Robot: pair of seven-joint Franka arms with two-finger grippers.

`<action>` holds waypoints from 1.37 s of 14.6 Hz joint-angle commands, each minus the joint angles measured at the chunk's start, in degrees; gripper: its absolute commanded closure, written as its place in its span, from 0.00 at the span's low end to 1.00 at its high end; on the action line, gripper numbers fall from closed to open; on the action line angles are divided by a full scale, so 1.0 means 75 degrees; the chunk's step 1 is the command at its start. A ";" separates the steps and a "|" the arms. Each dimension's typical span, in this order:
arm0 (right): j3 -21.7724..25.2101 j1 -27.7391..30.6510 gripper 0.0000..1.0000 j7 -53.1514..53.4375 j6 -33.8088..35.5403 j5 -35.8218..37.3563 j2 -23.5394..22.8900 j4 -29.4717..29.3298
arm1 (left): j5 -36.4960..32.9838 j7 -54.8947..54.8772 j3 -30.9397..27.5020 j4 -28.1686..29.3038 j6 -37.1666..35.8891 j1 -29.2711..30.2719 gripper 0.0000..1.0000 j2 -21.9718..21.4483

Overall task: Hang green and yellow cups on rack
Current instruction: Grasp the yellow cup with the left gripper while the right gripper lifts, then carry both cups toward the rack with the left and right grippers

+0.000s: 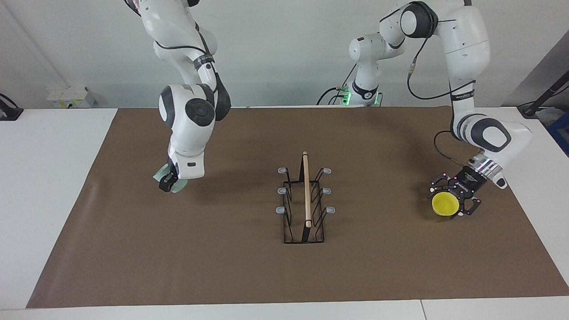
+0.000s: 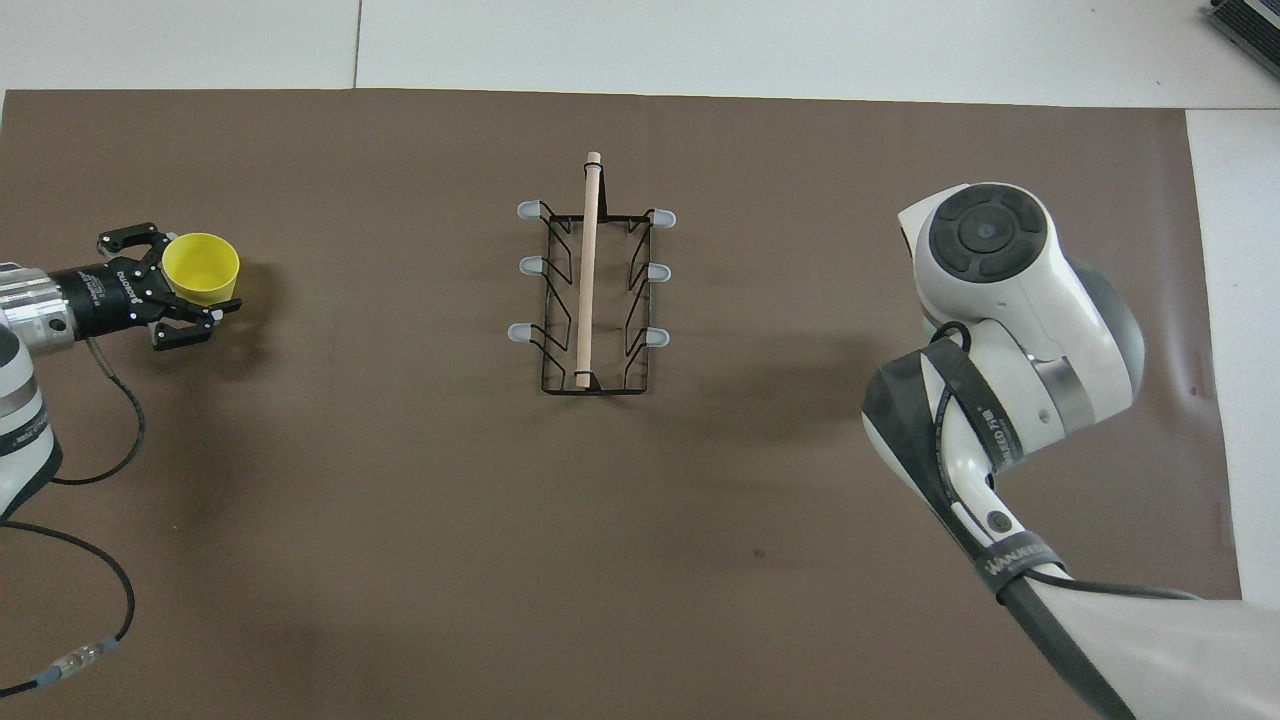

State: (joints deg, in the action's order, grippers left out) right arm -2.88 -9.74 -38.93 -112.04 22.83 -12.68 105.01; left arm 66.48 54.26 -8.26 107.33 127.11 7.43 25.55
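The black wire rack [image 1: 306, 191] [image 2: 588, 270] with its wooden top rod stands in the middle of the mat, and its prongs are bare. Toward the left arm's end, my left gripper [image 1: 449, 202] [image 2: 195, 282] is open around the yellow cup [image 1: 444, 205] [image 2: 200, 264], which is tipped mouth-up. Toward the right arm's end, my right gripper [image 1: 166, 183] points steeply down well above the mat, shut on the green cup [image 1: 158, 174]. Only pale slivers of the green cup show beside the wrist. In the overhead view the arm hides both that cup and the right gripper.
A brown mat [image 1: 222, 266] [image 2: 400, 500] covers the table, with white tabletop around it. The right arm's large wrist and forearm [image 2: 1000, 330] hang over the mat beside the rack. A loose cable [image 2: 100, 470] trails from the left arm.
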 commanded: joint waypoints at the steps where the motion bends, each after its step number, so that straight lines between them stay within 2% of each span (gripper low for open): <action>1: -0.0037 0.0314 1.00 -0.0164 -0.0446 -0.1432 0.0249 0.0061 | 0.0160 -0.0459 -0.0083 0.0606 0.1096 -0.0778 0.79 -0.0278; 2: -0.0037 0.0396 1.00 -0.0165 -0.0552 -0.2007 0.0307 0.0073 | 0.0160 -0.0555 -0.0095 0.0642 0.1378 -0.1001 1.00 -0.0290; 5: -0.0037 0.0525 1.00 -0.0386 -0.0997 -0.3718 0.0343 0.0084 | 0.0055 -0.0497 -0.0118 0.0548 0.1615 -0.1050 1.00 -0.0547; 7: -0.0037 0.0467 1.00 -0.0458 -0.1291 -0.4401 0.0343 0.0084 | -0.0411 -0.0474 -0.0118 0.0396 0.1626 -0.1061 1.00 -0.0781; 9: -0.0049 0.0479 1.00 -0.0679 -0.1431 -0.5265 0.0389 0.0096 | -0.1406 -0.0416 -0.0118 0.0186 0.1627 -0.1073 1.00 -0.0992; 11: -0.0049 0.0444 1.00 -0.1193 -0.1899 -0.6577 0.0436 0.0236 | -0.2168 -0.0392 -0.0141 0.0126 0.1696 -0.1283 1.00 -0.1249; 17: -0.0037 0.0443 1.00 -0.3606 -0.2182 -1.0339 0.0717 0.0786 | -0.4325 -0.0356 -0.0165 0.0232 0.1557 -0.1553 1.00 -0.2316; 20: -0.0037 0.0455 1.00 -0.4744 -0.2182 -1.2027 0.0951 0.1126 | -0.6406 -0.0345 -0.0153 0.0232 0.1078 -0.2079 1.00 -0.2644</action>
State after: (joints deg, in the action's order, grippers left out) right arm -2.81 -6.88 -69.31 -127.26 -60.50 -8.87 109.40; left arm 26.63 51.37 -8.65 107.58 137.37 -4.79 8.27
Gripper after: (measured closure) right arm 0.313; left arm 0.286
